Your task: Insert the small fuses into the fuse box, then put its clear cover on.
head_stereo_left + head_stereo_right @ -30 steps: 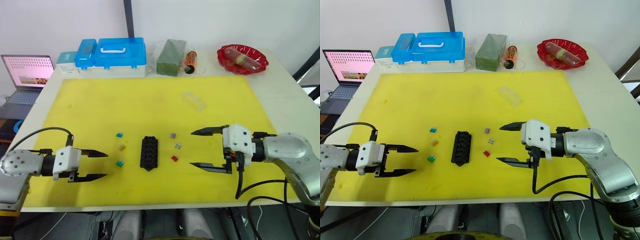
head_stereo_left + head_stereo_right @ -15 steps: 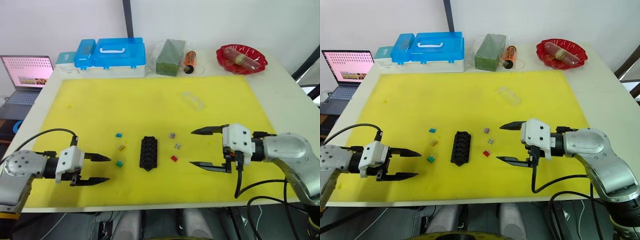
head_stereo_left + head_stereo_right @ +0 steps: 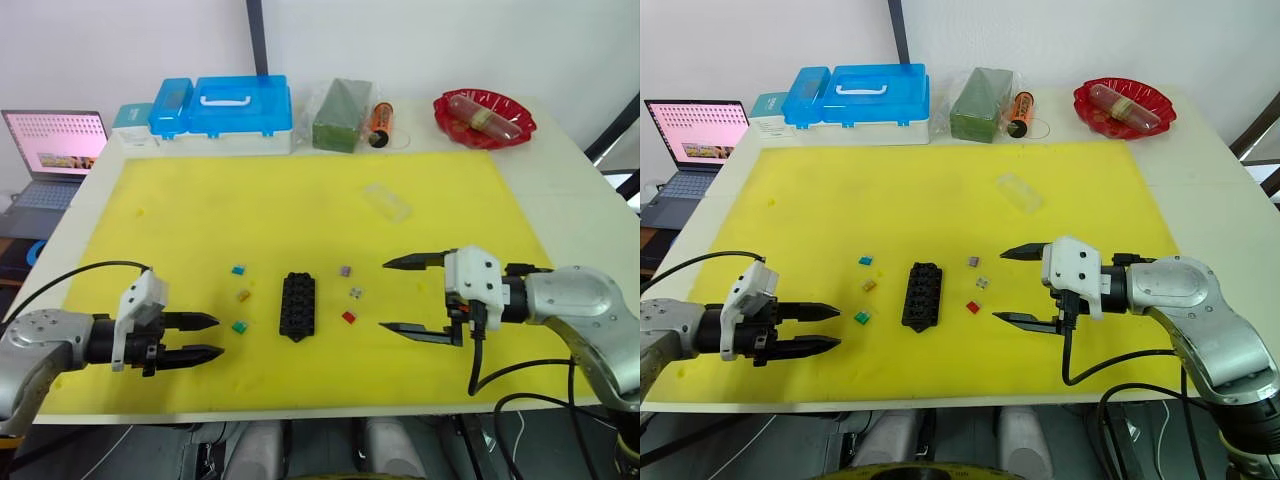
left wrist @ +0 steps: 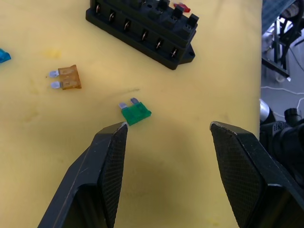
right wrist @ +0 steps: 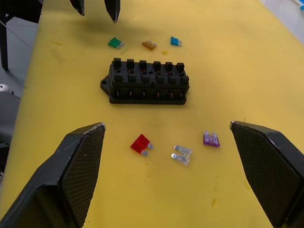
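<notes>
The black fuse box (image 3: 298,305) lies on the yellow mat (image 3: 300,200), its slots empty. To its left lie the blue (image 3: 238,270), orange (image 3: 243,295) and green (image 3: 239,326) small fuses; to its right the purple (image 3: 346,271), grey (image 3: 356,293) and red (image 3: 348,317) ones. The clear cover (image 3: 387,201) rests farther back on the mat. My left gripper (image 3: 216,336) is open and low, just left of the green fuse (image 4: 136,113). Standing wide open right of the red fuse (image 5: 141,143) is my right gripper (image 3: 384,296). Both grippers hold nothing.
Along the table's back edge stand a blue-lidded case (image 3: 240,112), a wrapped green block (image 3: 342,114), an orange cylinder (image 3: 380,122) and a red bowl (image 3: 484,117). A laptop (image 3: 55,150) sits off the table's left side.
My left gripper has rolled at the wrist and shifted a little at the same height, with its fingers the same distance apart. The right gripper and the fuses have not moved.
</notes>
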Tool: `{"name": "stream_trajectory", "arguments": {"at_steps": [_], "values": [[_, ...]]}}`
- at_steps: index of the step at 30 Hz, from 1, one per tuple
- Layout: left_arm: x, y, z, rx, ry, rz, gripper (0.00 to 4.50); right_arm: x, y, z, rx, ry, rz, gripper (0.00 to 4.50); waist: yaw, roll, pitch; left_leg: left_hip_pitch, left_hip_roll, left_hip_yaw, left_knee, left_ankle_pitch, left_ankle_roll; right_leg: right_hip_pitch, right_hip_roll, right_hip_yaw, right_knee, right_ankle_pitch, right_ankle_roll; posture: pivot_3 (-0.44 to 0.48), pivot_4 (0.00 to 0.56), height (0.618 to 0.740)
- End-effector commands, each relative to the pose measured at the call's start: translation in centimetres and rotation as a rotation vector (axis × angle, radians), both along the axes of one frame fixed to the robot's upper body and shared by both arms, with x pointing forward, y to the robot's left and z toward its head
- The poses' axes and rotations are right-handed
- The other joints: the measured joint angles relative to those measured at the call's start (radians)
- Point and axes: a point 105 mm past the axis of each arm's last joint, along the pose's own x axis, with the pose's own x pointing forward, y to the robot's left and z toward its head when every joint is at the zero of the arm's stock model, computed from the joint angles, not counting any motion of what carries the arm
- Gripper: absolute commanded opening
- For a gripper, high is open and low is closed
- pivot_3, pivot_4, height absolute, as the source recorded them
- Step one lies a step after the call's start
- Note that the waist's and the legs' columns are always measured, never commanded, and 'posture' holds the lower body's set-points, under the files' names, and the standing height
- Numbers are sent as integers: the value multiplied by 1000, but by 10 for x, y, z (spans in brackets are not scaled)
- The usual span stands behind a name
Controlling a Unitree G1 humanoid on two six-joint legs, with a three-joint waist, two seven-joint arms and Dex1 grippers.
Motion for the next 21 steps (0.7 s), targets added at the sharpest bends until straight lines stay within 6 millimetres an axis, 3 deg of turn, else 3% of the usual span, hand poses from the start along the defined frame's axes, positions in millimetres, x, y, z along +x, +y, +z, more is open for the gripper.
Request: {"name": "stream_trajectory", "arguments": {"at_steps": [1, 8, 12, 17, 21], "values": [[3, 0, 7, 12, -50, -15, 2924, -4, 3, 11, 2, -45, 24, 4500, 0, 0, 0, 0, 0, 0, 0, 0, 0, 0, 0, 0, 0, 0, 0, 0, 150, 740], [-3, 6, 0, -59, 212, 93, 2924, -5, 2, 10, 2, -37, 20, 4500, -1, 0, 0, 0, 0, 0, 0, 0, 0, 0, 0, 0, 0, 0, 0, 0, 150, 740], [6, 10, 9, -222, 455, 245, 2924, -6, 2, 10, -2, -35, 18, 4500, 1, 0, 0, 0, 0, -1, 0, 0, 0, 0, 0, 0, 0, 0, 0, 0, 150, 740], [7, 9, 19, -305, 624, 295, 2924, -7, 1, 10, -4, -34, 15, 4500, -6, -1, 0, 0, 0, -2, 1, 0, 0, 0, 0, -1, 2, 2, 4, 0, 150, 740], [7, 15, 20, -397, 864, 348, 2924, -6, 1, 10, -7, -31, 14, 4500, -4, -1, 0, 1, -1, -2, 0, 0, 0, -1, 2, -1, 4, 2, 4, 0, 150, 740]]}}
